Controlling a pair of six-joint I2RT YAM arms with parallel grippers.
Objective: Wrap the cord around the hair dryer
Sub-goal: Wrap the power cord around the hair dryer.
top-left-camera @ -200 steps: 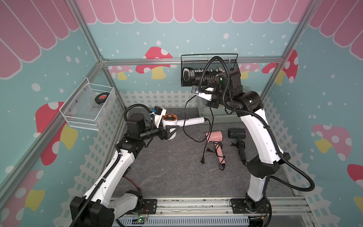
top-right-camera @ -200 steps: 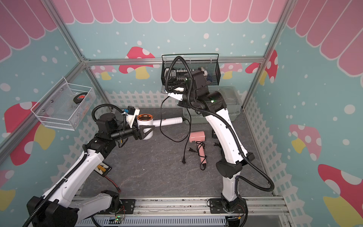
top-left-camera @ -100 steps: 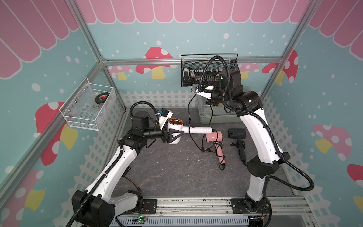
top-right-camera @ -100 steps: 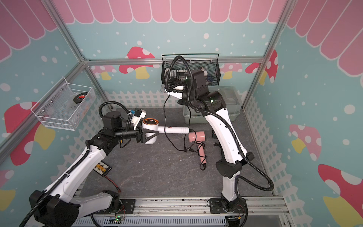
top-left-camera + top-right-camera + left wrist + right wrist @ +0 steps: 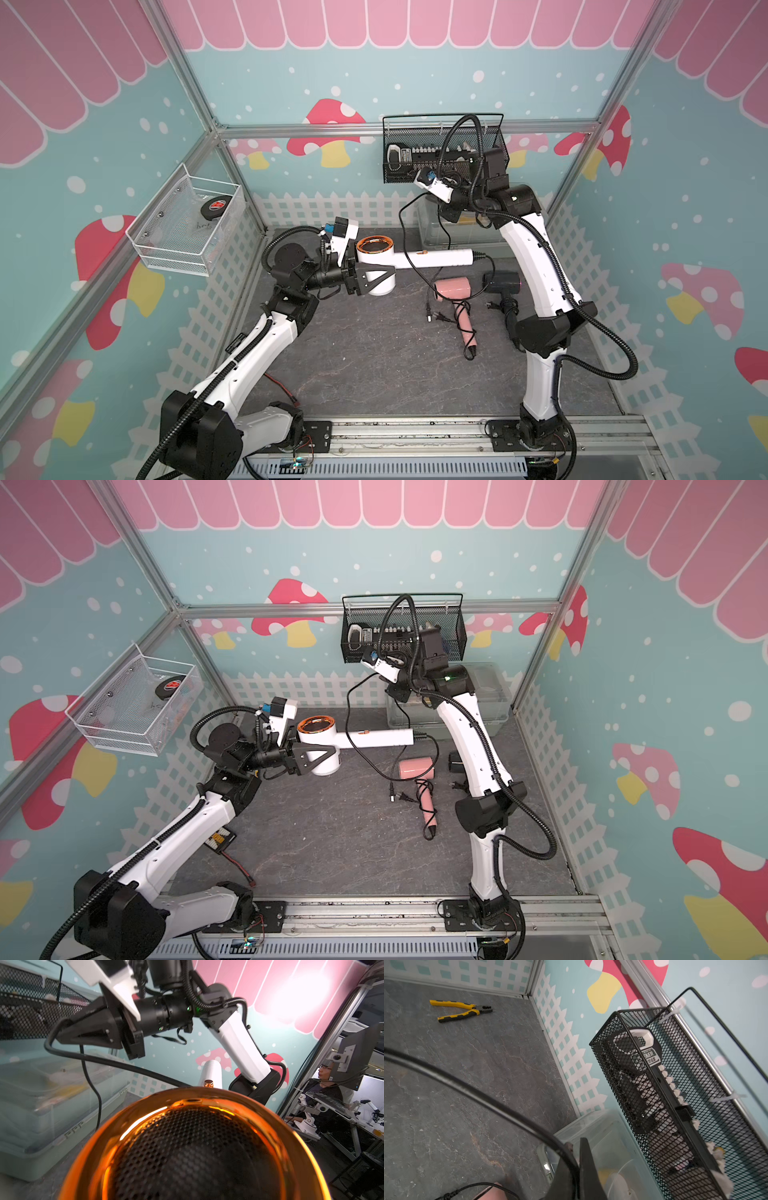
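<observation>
In both top views my left gripper [image 5: 386, 277] [image 5: 330, 756] is shut on the round head of the white hair dryer [image 5: 376, 266] [image 5: 320, 746], held above the floor with its handle [image 5: 436, 258] pointing right. The black cord [image 5: 401, 232] [image 5: 349, 712] leaves the handle's end, loops low, crosses the handle and rises to my right gripper [image 5: 441, 205] [image 5: 390, 688], which is shut on it near the black basket. Its plug [image 5: 430, 316] lies by the pink dryer. The left wrist view is filled by the dryer's orange-rimmed grille [image 5: 195, 1147]. In the right wrist view the fingers [image 5: 588, 1178] pinch the cord [image 5: 477, 1093].
A pink hair dryer [image 5: 453, 289] and a black one [image 5: 503, 280] lie on the floor at the right. A black mesh basket [image 5: 440, 153] hangs on the back wall above a clear bin [image 5: 432, 232]. A white wire basket [image 5: 187, 224] hangs left. Yellow pliers [image 5: 460, 1009] lie on the floor.
My left gripper has carried the hair dryer to the right and turned it, so the handle now lies level under the raised cord. The right gripper has moved sideways and down a little.
</observation>
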